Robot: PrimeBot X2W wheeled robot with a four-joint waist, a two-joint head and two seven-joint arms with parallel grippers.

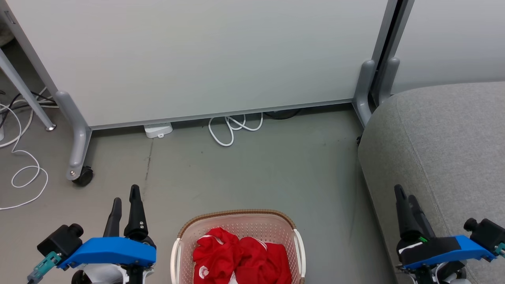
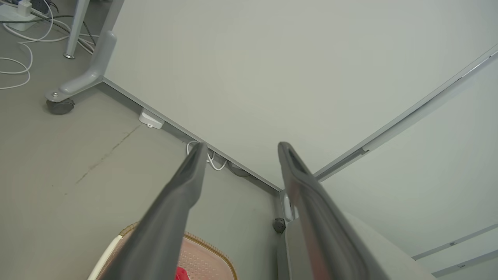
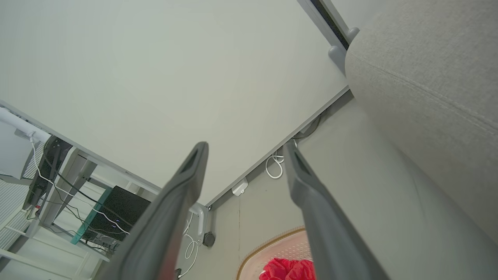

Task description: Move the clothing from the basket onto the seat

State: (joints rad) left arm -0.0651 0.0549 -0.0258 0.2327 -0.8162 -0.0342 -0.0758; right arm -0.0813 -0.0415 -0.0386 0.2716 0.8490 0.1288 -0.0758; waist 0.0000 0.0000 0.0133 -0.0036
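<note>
The cream basket (image 1: 236, 216) with its brown rim stands on the floor at the bottom centre of the head view, between my two arms. Crumpled red clothing (image 1: 244, 256) with white trim lies inside it. The grey seat (image 1: 446, 138) fills the right side. My left gripper (image 1: 125, 194) hovers open left of the basket, holding nothing. My right gripper (image 1: 405, 192) is open and empty over the seat's front edge. In the left wrist view the left gripper (image 2: 242, 146) stands open left of the basket (image 2: 206, 256). The right wrist view has the right gripper (image 3: 246, 146) open, with clothing (image 3: 288, 268), basket (image 3: 272, 243) and seat (image 3: 428, 77).
A pale partition panel (image 1: 197, 55) on grey castor feet (image 1: 79, 157) closes off the back. White cables (image 1: 232, 128) and a white adapter (image 1: 158, 130) lie at its base. More cables (image 1: 23, 169) and a desk leg (image 1: 23, 94) are at the left. Bare floor (image 1: 256, 173) lies beyond the basket.
</note>
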